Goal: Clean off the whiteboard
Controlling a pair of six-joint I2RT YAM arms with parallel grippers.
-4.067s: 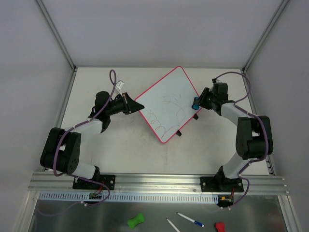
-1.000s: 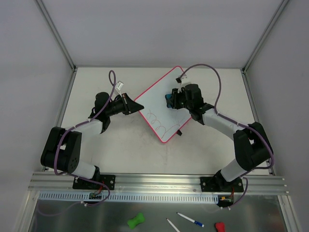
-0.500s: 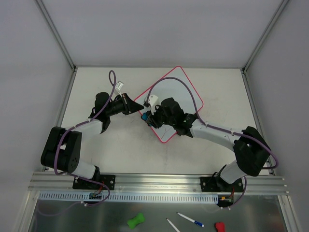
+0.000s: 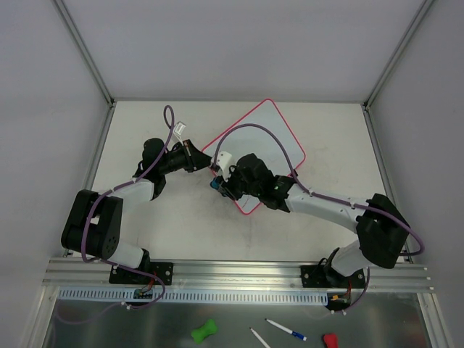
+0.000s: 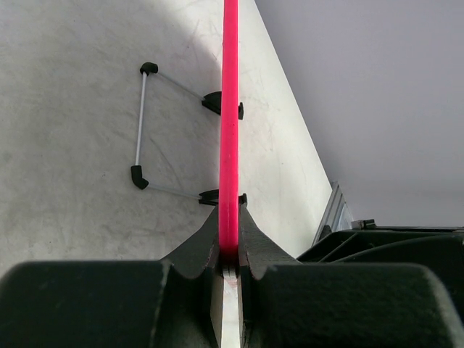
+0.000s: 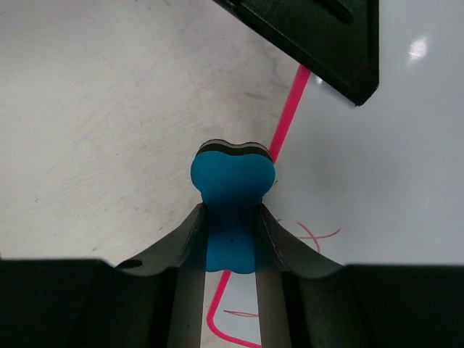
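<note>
Wiping looks to be the step in hand. In the top view the whiteboard (image 4: 272, 116) lies cornerwise at the middle of the table (image 4: 145, 217), with its pink rim (image 4: 287, 126) showing along the far edges. The left gripper (image 4: 205, 160) meets the board's left corner. The right gripper (image 4: 220, 182) reaches across the near half of the board and carries a blue eraser (image 4: 215, 185) at the near-left edge. The arm hides that part of the surface, and the half that shows bears no marks.

The left wrist view runs straight along the rim edge-on. The left gripper's fingers (image 5: 246, 243) are pressed onto it from both sides, so the board is pinned at that corner. Farther along, two black clips (image 5: 212, 101) sit on the rim, with a wire stand (image 5: 141, 123) jutting from them over the table.

In the right wrist view the right gripper is closed tight on the eraser, whose bone-shaped head sits right at the rim, half over the bare table. Thin pink scribbles (image 6: 313, 233) remain on the board just inside that edge, close to the fingers.

The job therefore seems nearly done but not finished. The next move calls for drawing the eraser back inward, flat on the surface, across those last marks while the left gripper steadies the board against the push.
</note>
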